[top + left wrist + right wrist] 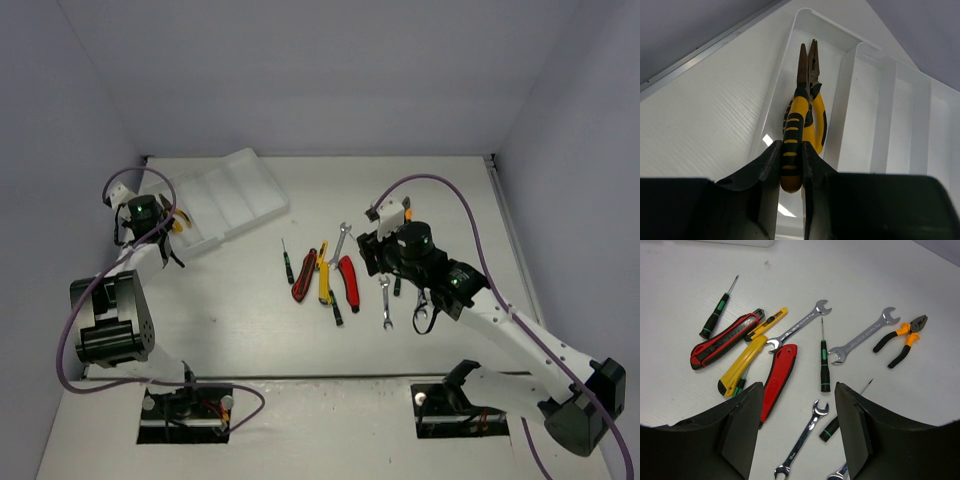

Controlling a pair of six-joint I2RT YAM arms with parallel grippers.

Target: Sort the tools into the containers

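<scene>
**Pliers gripped in the tray's end compartment, other tools loose on the bench**

The white bench [400, 190] carries a translucent tray [240, 190] at its far left, with long compartments lying side by side. The left pincer [790, 165] is closed on one handle of the yellow-black pliers [802, 115]. These point away from it inside the outermost compartment, at the tray's end. Whether they touch its floor, I cannot tell.

The right pincer [797, 390] stands partly open and holds nothing, above the loose tools in the middle of the bench. Below it lie:
- a red knife [777, 380]
- a yellow knife [742, 365]
- a red-black knife [722, 342]
- silver wrenches [865, 335]
- thin green-black screwdrivers [825, 365]
- small orange pliers [902, 337], off to one side
</scene>
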